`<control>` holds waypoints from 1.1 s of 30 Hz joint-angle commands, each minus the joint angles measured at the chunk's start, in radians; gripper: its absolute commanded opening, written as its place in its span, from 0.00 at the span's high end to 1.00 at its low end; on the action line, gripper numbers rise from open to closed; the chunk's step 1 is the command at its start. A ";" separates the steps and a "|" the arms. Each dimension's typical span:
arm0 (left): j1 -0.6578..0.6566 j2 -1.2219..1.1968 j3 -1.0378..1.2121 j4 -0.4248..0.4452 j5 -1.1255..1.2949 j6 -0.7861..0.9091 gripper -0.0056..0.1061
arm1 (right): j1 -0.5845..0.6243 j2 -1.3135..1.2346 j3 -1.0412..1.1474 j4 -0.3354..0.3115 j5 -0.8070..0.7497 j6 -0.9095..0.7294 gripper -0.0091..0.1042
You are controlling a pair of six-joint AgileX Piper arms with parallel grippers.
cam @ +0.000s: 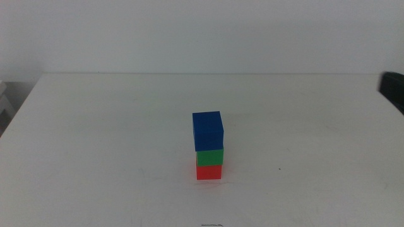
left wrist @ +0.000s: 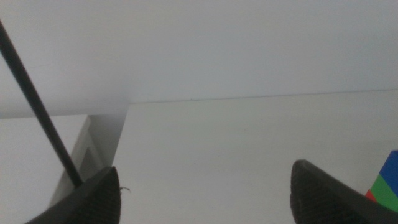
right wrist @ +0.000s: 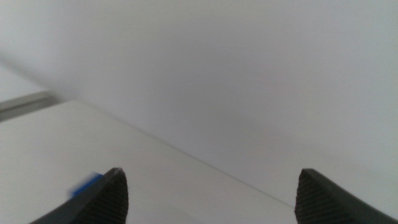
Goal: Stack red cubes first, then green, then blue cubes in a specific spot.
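A three-cube stack stands on the white table (cam: 95, 139), a little in front of its middle. The red cube (cam: 209, 171) is at the bottom, the green cube (cam: 210, 156) sits on it, and the blue cube (cam: 207, 130) is on top, turned slightly. No gripper touches the stack. In the left wrist view my left gripper (left wrist: 205, 179) is open and holds nothing, with the stack's blue (left wrist: 392, 165) and green (left wrist: 388, 190) cubes off to one side. My right gripper (right wrist: 212, 179) is also open and holds nothing, with a sliver of blue cube (right wrist: 87, 185) beside one jaw.
A dark object (cam: 392, 89) shows at the right edge of the middle view, away from the stack. A black cable (left wrist: 37, 106) crosses the left wrist view near the table's side edge (left wrist: 121, 134). White wall lies behind the table.
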 commanded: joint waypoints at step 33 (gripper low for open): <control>0.160 -0.516 0.985 -0.160 -0.851 -0.004 0.11 | -0.441 -0.653 0.734 -0.042 -0.058 -0.002 0.09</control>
